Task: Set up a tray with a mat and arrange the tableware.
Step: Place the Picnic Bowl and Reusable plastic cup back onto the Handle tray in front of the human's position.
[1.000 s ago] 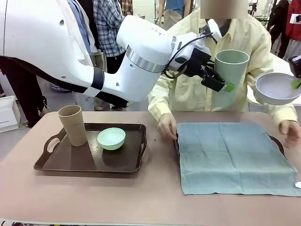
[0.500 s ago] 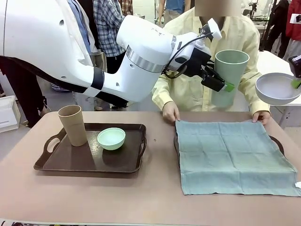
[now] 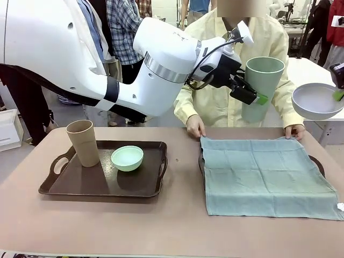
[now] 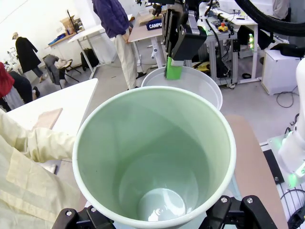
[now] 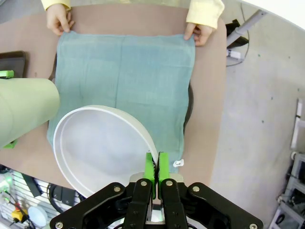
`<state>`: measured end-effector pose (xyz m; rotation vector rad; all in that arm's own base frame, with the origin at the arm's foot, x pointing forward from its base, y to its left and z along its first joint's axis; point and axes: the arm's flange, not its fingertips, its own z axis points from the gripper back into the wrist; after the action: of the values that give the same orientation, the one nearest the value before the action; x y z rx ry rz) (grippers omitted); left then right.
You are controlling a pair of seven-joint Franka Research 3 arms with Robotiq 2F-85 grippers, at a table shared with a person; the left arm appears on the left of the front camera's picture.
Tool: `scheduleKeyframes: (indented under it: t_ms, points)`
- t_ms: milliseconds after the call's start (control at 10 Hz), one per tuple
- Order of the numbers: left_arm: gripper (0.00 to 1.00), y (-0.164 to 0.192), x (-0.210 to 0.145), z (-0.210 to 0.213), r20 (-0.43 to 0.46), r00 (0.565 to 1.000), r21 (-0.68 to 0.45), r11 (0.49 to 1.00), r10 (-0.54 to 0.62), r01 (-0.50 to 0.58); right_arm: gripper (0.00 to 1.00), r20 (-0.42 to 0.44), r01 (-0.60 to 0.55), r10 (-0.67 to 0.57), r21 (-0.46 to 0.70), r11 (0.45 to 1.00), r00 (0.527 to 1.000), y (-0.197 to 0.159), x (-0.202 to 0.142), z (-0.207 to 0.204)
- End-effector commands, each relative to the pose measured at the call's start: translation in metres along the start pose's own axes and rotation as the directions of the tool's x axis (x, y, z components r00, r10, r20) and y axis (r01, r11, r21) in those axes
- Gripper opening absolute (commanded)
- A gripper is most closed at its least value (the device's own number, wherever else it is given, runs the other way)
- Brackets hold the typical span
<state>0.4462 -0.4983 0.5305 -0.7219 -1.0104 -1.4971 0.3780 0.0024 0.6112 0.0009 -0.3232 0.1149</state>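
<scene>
My left gripper (image 3: 260, 95) is shut on the pale green cup (image 3: 263, 86) and holds it upright in the air above the far edge of the mat. The cup's empty inside (image 4: 152, 157) faces the left wrist view. At the far right, my right gripper (image 3: 338, 94) is shut on the rim of the greyish-white bowl (image 3: 316, 101), also held high. Its green pads (image 5: 153, 168) pinch the bowl's rim (image 5: 100, 148). A teal mat (image 3: 266, 174) covers the right-hand tray (image 3: 318, 163). The tan cup (image 3: 83, 142) and mint bowl (image 3: 127, 158) stand on the left brown tray (image 3: 70, 183).
A person in a yellow shirt stands at the far side, with one hand (image 3: 195, 128) and the other hand (image 3: 294, 130) on the mat's far corners. In the right wrist view the same hands (image 5: 59, 21) hold the mat (image 5: 124, 81). People and other tables are behind.
The person's hands moved from the mat's sides to its far corners and pulled it flatter over the tray. Both arms stayed still with their loads.
</scene>
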Motion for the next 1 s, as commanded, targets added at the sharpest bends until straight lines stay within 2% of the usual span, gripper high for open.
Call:
scheduleKeyframes:
  t_ms: [0, 400, 500, 700, 900]
  points:
    - [0.29, 0.004, 0.003, -0.001, 0.023, 1.000, -0.008, 1.000, -0.017, 0.017, 0.00, 0.012, -0.009, 0.009, -0.003, 1.000, 1.000, -0.001, 0.001, 0.000]
    - [0.29, 0.004, 0.003, -0.001, 0.023, 1.000, -0.008, 1.000, -0.017, 0.017, 0.00, 0.012, -0.009, 0.009, -0.003, 1.000, 1.000, -0.001, 0.001, 0.000]
    - [0.86, 0.000, 0.000, 0.000, 0.000, 1.000, 0.000, 1.000, 0.000, 0.000, 0.04, 0.000, 0.000, 0.000, 0.000, 1.000, 1.000, 0.000, 0.000, 0.000]
    - [0.86, 0.002, -0.030, -0.010, 0.059, 0.998, -0.066, 0.998, -0.007, 0.011, 0.04, -0.075, -0.022, 0.024, 0.026, 0.999, 0.997, -0.010, 0.009, -0.036]
    - [0.86, -0.001, -0.065, -0.021, 0.081, 0.996, -0.117, 0.993, 0.029, -0.019, 0.04, -0.137, -0.040, 0.049, 0.067, 0.997, 0.989, -0.011, 0.018, -0.073]
